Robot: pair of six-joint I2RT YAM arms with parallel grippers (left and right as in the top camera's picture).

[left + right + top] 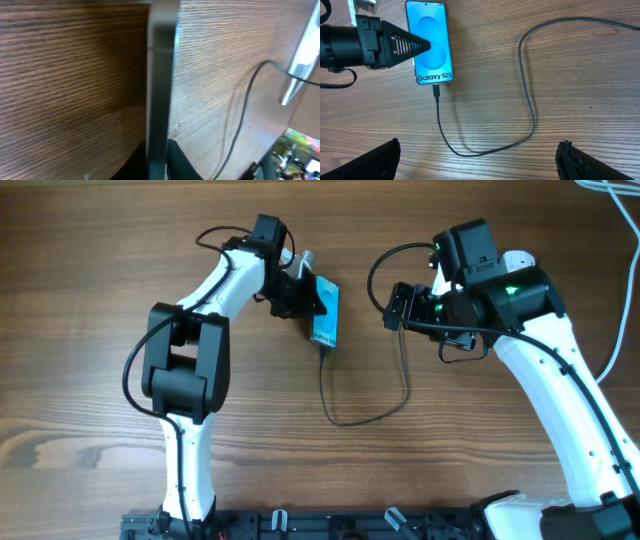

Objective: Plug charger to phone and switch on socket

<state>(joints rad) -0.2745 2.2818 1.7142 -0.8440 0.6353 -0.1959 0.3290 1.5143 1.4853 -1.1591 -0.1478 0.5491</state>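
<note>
Hands: left hand (308, 300) clenched on phone (327, 318), whose edge runs between the dark fingers (182, 162) in the left wrist view. Right hand (392, 308) released, fingers wide apart, at phone's 3 o'clock, not touching it. Phone sits toward 12 o'clock on desk (80, 380), cyan screen showing, "Galaxy S25" end at 6 o'clock. Charger (345, 423) plug tip (436, 93) meets that end, looks plugged in. Cable loops toward 5 o'clock, then climbs to 1 o'clock near right hand.

Soft even light, faint shadows; the left wrist view blurs the flat grey-edged phone (161, 90), glare at two o'clock.
</note>
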